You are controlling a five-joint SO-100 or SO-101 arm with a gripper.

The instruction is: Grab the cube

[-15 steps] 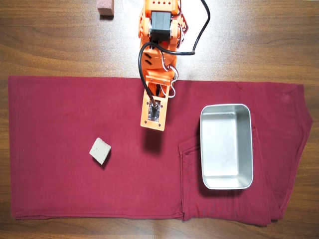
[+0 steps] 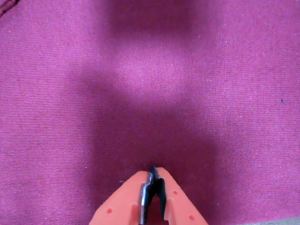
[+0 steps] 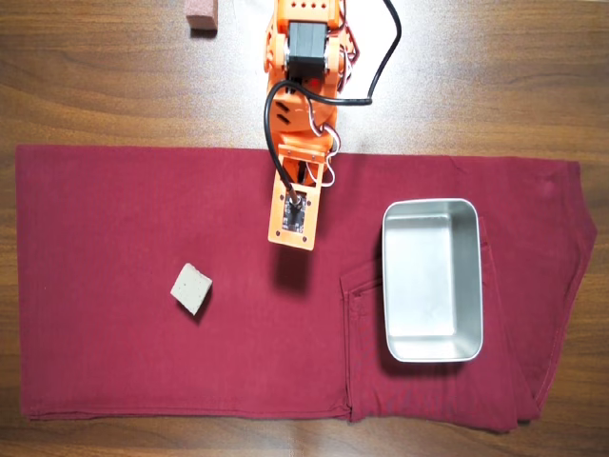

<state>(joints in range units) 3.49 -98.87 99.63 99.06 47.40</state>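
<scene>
Cube (image 3: 192, 288) sits free on maroon cloth (image 3: 114, 209), well left of the tool (image 2: 153, 174) in overhead view; tool closed, empty, needs opening before approach

Sm. beige-grey cube (image 3: 192, 288), flat on cloth.

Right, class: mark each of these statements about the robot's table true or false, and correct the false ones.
1. The cube lies inside the metal tray. False: it sits on the red cloth, to the tray's left in the overhead view.
2. The metal tray is empty. True.
3. The gripper is shut on the cube. False: it is shut on nothing, above bare cloth.
4. A reddish block lies on the wooden table, off the cloth. True.
</scene>
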